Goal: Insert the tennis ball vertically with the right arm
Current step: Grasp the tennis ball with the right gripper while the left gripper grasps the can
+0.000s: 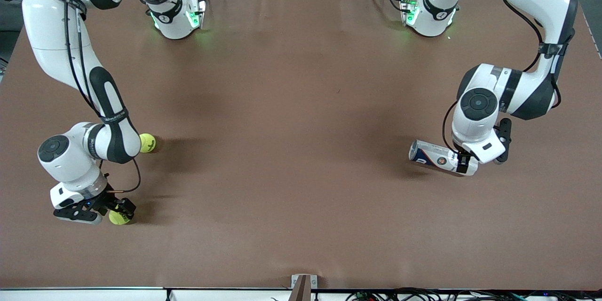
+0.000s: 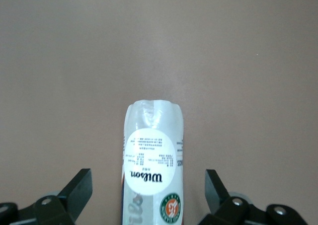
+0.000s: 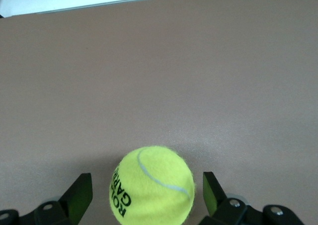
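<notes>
My right tool [image 1: 101, 210] sat low at the right arm's end of the desk [image 1: 291, 150], its fingers [image 3: 79, 197] spread wide on either side of a tennis ball [image 3: 152, 185] and clear of it, so nothing was gripped. That ball [image 1: 119, 217] lay on the desk near the front camera's edge. The right arm [image 1: 89, 99] came down from its base in a bend, wrist folded over so the tool pointed down at the desk. A second ball [image 1: 147, 143] lay farther from the front camera, just beside the arm's forearm.

My left tool [image 1: 463, 162] was at the left arm's end, fingers [image 2: 79, 190] open wide around a ball can [image 2: 153, 165] without touching it. The can [image 1: 435, 156] lay on its side, long axis along the desk, one end under the tool and the other pointing toward the right arm's end. The left arm [image 1: 517, 89] was elbowed over above it.
</notes>
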